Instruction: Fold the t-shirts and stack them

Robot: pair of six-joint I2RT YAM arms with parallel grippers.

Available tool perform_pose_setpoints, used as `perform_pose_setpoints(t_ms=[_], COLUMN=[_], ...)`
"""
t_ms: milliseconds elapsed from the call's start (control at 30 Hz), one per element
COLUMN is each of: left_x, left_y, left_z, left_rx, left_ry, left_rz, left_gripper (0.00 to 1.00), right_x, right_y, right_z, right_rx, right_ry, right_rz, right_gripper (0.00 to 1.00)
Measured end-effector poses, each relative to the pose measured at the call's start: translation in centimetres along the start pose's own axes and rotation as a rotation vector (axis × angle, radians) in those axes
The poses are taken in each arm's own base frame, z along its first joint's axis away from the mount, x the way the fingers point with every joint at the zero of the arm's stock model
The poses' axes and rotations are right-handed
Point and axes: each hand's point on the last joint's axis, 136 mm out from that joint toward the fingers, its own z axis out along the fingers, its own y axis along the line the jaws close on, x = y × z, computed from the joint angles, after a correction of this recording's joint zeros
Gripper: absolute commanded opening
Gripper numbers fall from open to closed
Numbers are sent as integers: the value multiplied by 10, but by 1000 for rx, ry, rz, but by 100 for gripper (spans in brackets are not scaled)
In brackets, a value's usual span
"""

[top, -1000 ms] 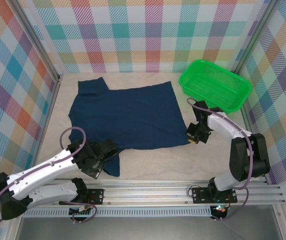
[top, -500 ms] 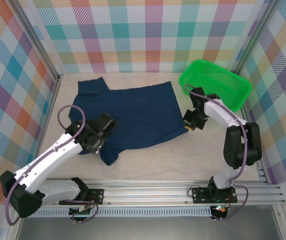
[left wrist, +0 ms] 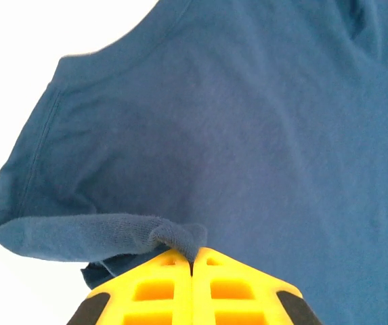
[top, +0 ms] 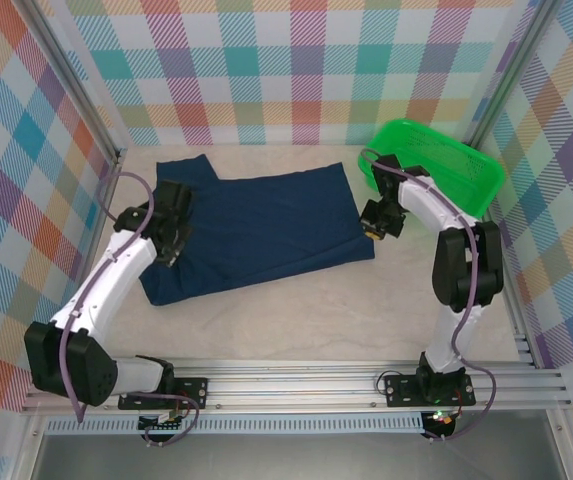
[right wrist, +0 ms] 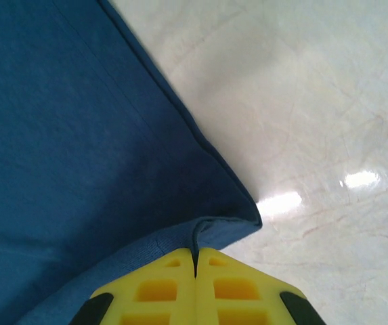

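The pale beige, marble-patterned flat tabletop (top: 296, 320) carries 2 things. 1 dark navy blue cotton t-shirt (top: 266, 225) lies spread across its back-left and middle area, a plain blue surface facing up and 1 short sleeve reaching toward the back wall. 1 bright green plastic mesh basket (top: 436, 175) stands in the back-right corner, near the shirt's right edge. The tabletop is glossy and reflects the lights.

Up top the light is bright and even, with soft shadows. In the left wrist view the desk (left wrist: 17, 40) glows pure white — washed out — and the t-shirt (left wrist: 248, 135) looks a bit fuzzy. Right wrist view: two shiny glare spots on the desk.
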Motion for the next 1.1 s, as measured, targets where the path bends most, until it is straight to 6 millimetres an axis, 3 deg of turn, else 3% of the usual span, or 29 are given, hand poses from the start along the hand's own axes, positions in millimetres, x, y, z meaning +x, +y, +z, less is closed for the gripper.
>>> perform_pose_setpoints(t_ms=[167,633,1100], left_x=[-23,-53,-58], left_y=[-12,-45,-46], left_z=[14,46,74], left_rx=[-2,-5,-69], left_ry=[-22,-38,-18], left_rz=[20,153,245], left_gripper=[0,0,0], right_x=[-10,-24,-41], right_y=[2,11,26], right_z=[8,14,25], right_rx=[23,32,14], right_ry=[-2,-6,-8], right_rz=[1,2,-12], right_gripper=[0,0,0])
